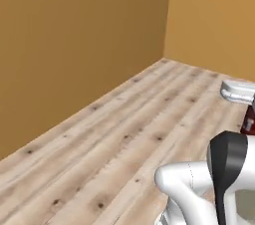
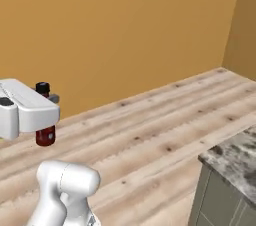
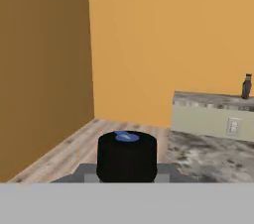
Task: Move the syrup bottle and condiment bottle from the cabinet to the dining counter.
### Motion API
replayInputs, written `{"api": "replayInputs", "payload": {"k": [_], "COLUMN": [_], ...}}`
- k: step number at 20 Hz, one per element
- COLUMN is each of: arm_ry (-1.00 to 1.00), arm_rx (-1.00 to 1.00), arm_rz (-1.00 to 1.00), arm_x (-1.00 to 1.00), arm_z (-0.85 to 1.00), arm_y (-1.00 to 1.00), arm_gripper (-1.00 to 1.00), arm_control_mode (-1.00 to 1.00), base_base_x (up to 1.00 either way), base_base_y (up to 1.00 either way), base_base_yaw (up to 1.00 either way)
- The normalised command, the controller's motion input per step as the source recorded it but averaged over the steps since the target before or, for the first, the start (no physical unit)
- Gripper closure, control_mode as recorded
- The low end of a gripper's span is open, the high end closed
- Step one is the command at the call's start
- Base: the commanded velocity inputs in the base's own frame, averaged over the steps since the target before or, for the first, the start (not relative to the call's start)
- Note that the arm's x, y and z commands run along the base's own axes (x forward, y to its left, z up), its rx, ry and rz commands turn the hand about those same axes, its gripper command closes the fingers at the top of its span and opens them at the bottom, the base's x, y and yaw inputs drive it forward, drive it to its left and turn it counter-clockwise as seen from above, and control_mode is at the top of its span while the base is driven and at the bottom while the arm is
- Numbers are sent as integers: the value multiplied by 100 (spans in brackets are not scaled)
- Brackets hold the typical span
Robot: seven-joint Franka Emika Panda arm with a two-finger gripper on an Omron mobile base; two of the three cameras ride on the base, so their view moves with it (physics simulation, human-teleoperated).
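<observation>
condiment bottle [image 2: 45, 135]: slim red bottle with a black cap, upright, held in the air above the wooden floor; its middle is hidden behind the white hand.
cap in hand view: round black top [image 3: 127, 156], seen close, low in the picture.
dining counter [image 2: 235, 162]: speckled grey-brown stone top, taupe side, at the lower right.

From my console the arm [image 1: 199, 189] reads as glossy white, built of rounded tubular links with smooth bulging elbows. One joint [image 1: 226, 169] carries a dark charcoal, near-black band that narrows as it runs down the link. In the right base view I see a rounded white link [image 2: 67, 185] low down and the hand housing [image 2: 27, 107], a blocky white shell with softened edges and a small dark grey patch on top. No cables or screws are visible to me.
</observation>
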Motion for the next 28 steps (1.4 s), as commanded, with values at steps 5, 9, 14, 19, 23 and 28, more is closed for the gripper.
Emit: {"api": "replayInputs", "payload": {"k": [5,9,14,19,23,28], "arm_ry": [0,0,0,0,0,0], "arm_rx": [0,0,0,0,0,0], "arm_rz": [0,0,0,0,0,0], "arm_x": [0,0,0,0,0,0], "arm_z": [0,0,0,0,0,0], "arm_y": [0,0,0,0,0,0], "arm_gripper": [100,100,100,100,100,100], "arm_control_mode": [100,100,100,100,100,100], "base_base_x": [59,100,100,100,99,65], "base_base_y": [8,77,100,94,61,49], "base_base_yaw": [-83,-54,-40,-42,-63,-82]}}
